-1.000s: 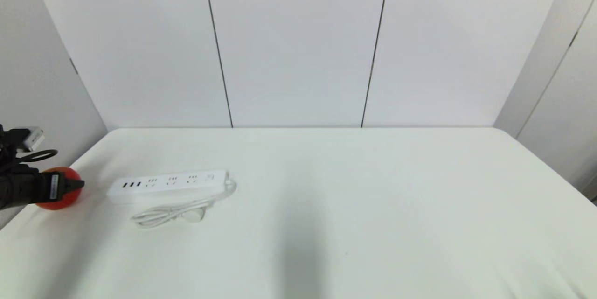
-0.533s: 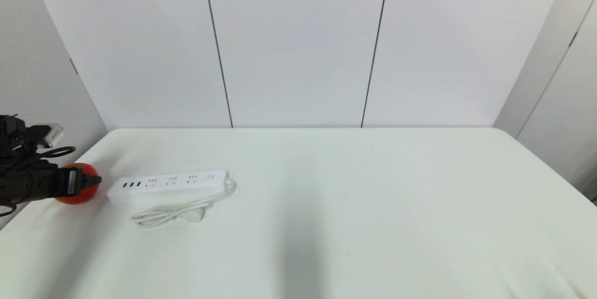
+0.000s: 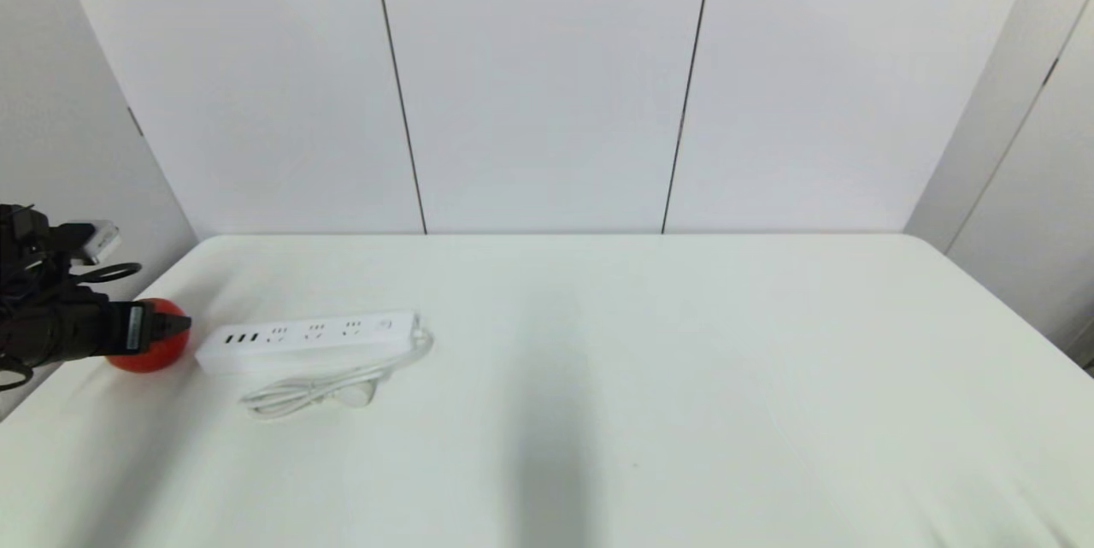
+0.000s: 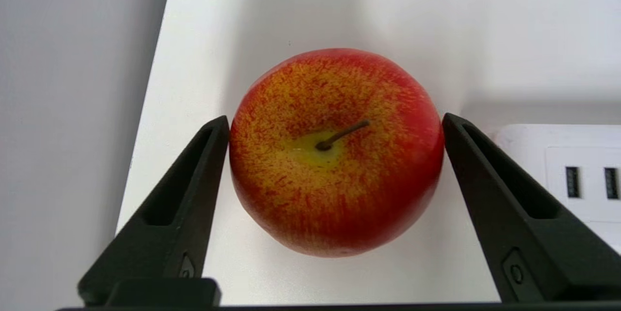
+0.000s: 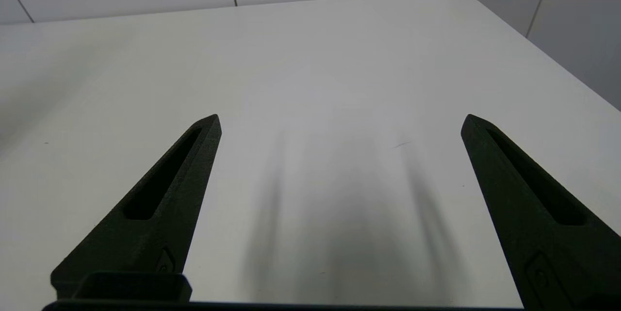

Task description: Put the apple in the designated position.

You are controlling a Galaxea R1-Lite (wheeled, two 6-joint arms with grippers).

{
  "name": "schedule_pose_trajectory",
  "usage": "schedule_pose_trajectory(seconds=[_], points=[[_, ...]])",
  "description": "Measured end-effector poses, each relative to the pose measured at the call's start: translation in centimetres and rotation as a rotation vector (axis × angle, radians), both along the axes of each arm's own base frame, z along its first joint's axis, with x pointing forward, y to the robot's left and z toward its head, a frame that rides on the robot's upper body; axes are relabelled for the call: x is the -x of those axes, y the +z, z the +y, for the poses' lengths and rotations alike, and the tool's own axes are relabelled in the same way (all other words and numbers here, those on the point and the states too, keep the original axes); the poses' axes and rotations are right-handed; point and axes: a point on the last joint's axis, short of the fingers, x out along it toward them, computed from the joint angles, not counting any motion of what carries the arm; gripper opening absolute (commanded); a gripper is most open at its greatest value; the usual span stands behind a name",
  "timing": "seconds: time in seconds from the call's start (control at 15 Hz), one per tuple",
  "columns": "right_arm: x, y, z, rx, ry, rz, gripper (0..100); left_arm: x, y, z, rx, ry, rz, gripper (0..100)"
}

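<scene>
The left gripper [image 4: 335,131] is clamped on the red apple [image 4: 335,153], one black fingertip touching each flank, stem facing the wrist camera. The apple [image 3: 154,349] sits at the table's [image 3: 684,377] left edge, just beside the USB end of the white power strip [image 3: 308,338]. The right gripper [image 5: 339,122] hangs over bare tabletop, fingers spread wide apart and holding nothing.

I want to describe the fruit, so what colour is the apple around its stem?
Yellow-green at the stem, speckling through orange into red on the apple. Left wrist view shows it best.
</scene>
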Motion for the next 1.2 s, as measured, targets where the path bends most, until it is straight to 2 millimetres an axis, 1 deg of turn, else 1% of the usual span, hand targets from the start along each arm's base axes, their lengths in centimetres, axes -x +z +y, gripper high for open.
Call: schedule_pose_trajectory(seconds=[0.13,0.27,0.4,0.47,0.6,0.67,0.73,0.87,0.93,1.07,1.2], points=[[0.0,0.0,0.0,0.0,0.001,0.0,100,0.3,0.4,-0.1,-0.005,-0.001,-0.006,100],[0.0,0.0,0.0,0.0,0.0,0.0,100,0.8,1.2,-0.3,-0.014,-0.002,-0.025,100],[0.0,0.0,0.0,0.0,0.0,0.0,100,2.3,2.4,-1.0,-0.025,-0.003,-0.054,100],[0.0,0.0,0.0,0.0,0.0,0.0,100,3.3,3.0,-1.5,-0.031,-0.004,-0.07,100],[0.0,0.0,0.0,0.0,0.001,0.0,100,6.1,4.3,-3.1,-0.039,-0.016,-0.123,100],[0.0,0.0,0.0,0.0,0.001,0.0,100,7.7,4.9,-4.3,-0.033,-0.028,-0.157,100],[0.0,0.0,0.0,0.0,0.0,0.0,100,9.4,5.5,-5.8,-0.019,-0.055,-0.202,100],[0.0,0.0,0.0,0.0,0.0,0.0,100,13.0,6.0,-8.5,0.008,-0.137,-0.287,100],[0.0,0.0,0.0,0.0,0.001,0.0,100,15.1,5.9,-9.6,0.007,-0.184,-0.327,100],[0.0,0.0,0.0,0.0,0.001,0.0,100,19.0,4.9,-10.8,-0.018,-0.254,-0.399,100],[0.0,0.0,0.0,0.0,0.001,0.0,100,22.6,2.7,-11.3,-0.039,-0.295,-0.459,100]])
